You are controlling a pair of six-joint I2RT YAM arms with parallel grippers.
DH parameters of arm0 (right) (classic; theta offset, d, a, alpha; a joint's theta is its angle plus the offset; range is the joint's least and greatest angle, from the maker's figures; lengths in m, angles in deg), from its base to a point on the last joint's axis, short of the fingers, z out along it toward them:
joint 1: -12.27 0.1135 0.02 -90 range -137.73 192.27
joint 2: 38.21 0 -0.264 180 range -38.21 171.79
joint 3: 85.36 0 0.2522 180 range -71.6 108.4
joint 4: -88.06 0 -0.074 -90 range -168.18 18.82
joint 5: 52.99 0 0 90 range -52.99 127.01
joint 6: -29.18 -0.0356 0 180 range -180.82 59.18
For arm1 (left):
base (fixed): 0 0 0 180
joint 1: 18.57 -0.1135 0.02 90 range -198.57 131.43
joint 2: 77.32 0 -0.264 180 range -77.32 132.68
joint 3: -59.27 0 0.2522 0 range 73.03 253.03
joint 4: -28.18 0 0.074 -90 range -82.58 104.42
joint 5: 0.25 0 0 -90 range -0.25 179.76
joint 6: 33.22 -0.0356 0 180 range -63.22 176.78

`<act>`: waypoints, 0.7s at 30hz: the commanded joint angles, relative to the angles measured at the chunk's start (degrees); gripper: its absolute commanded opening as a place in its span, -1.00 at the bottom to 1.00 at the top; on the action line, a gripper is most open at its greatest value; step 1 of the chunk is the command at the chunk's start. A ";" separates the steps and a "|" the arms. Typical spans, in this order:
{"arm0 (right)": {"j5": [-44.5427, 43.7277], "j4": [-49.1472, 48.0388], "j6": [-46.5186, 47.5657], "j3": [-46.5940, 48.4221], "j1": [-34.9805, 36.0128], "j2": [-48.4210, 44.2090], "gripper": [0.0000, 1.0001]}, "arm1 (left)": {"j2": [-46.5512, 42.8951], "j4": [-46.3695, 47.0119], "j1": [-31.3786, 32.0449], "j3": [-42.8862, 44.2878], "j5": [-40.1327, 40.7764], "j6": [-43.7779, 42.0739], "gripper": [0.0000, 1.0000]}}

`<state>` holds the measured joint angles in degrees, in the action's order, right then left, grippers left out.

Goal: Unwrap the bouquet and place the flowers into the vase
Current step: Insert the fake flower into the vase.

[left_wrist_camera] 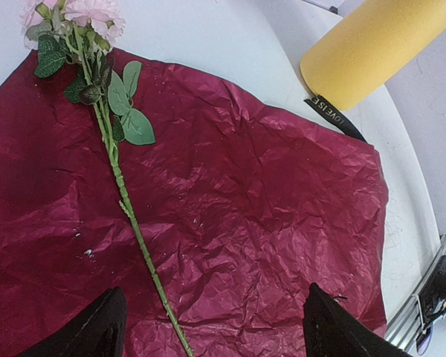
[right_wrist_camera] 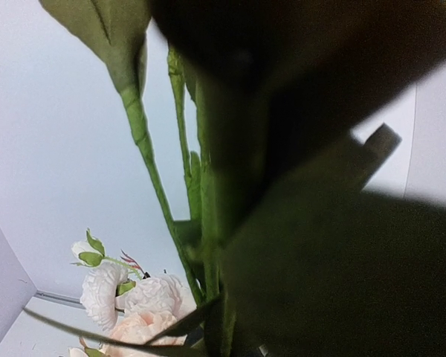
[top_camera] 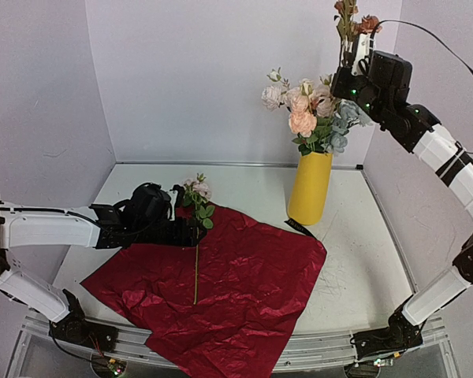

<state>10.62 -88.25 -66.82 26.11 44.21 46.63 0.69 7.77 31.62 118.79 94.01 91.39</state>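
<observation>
The flowers (top_camera: 307,110) mostly stand in the yellow vase (top_camera: 310,189) at right rear; one pink stem (left_wrist_camera: 126,201) lies on the red sheet (left_wrist_camera: 267,223). We read "LOVE IS E" on the black ribbon (left_wrist_camera: 334,115) at the vase's foot. Sheet's near corner overhangs the table (top_camera: 363,268) edge; bare tabletop to its right. Left gripper (left_wrist_camera: 215,297) hovers over the pink stem, jaws apart. Right gripper (top_camera: 356,57), high above the vase, pinches a rusty-brown stem (top_camera: 351,16).
</observation>
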 commanded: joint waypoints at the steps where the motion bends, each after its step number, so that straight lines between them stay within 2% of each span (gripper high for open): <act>1: -0.53 -2.43 -1.72 -0.02 -0.99 1.16 -1.00 | -0.24 -0.07 0.04 2.62 0.45 0.02 0.65; 16: 2.22 -5.45 -4.35 -6.13 -4.06 2.95 -1.00 | -1.17 -0.37 -0.01 2.03 1.15 0.19 0.65; 21: 5.37 -11.24 -3.75 -12.29 -4.24 1.79 -1.00 | -1.06 -0.39 0.06 1.96 1.22 0.19 0.65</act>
<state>13.44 -91.22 -70.26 18.00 40.26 49.91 0.77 6.94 31.62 118.79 94.44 91.39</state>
